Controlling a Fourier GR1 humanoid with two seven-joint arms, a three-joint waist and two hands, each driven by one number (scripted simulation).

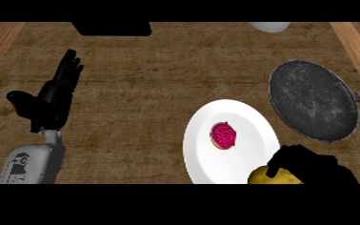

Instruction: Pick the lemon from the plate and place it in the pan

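A yellow lemon [271,177] shows at the lower edge of the white plate [204,143], partly hidden. My right hand [313,164] is curled round it from the right, fingers over its top. The dark round pan [313,100] lies on the counter at the right, just beyond the plate. My left hand [53,100] rests open at the far left, fingers pointing up, away from everything.
A pink round food item [224,135] sits in the middle of the plate. At the counter's back stand a black object [112,28] and a white object [270,26]. Wooden edges run along the left and right sides.
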